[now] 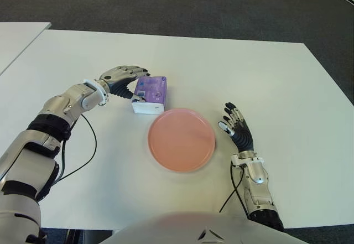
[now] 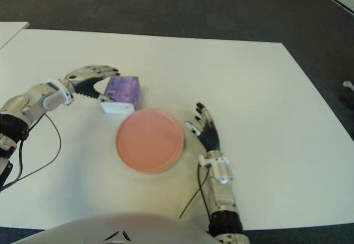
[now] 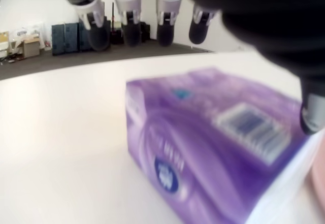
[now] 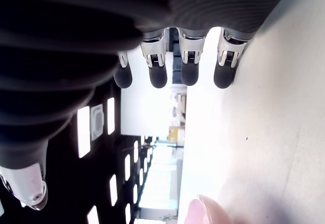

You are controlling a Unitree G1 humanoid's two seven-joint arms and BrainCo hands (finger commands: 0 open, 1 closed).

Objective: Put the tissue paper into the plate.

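Observation:
The tissue paper is a purple and white pack [image 1: 150,93] lying on the white table [image 1: 265,78], just behind the pink plate [image 1: 181,139] and a little to its left. My left hand [image 1: 133,81] is at the pack's left end. Its fingers arch over the pack's top and its thumb is lower at the side. In the left wrist view the fingertips [image 3: 131,28] hover above the pack [image 3: 213,148] with a gap, so the hand is open. My right hand [image 1: 237,126] shows just right of the plate, fingers spread and holding nothing.
A black cable [image 1: 88,144] loops on the table beside my left forearm, and another cable [image 1: 235,186] runs by my right wrist. A second white table [image 1: 16,39] stands at the far left. Dark carpet [image 1: 193,6] lies beyond the far edge.

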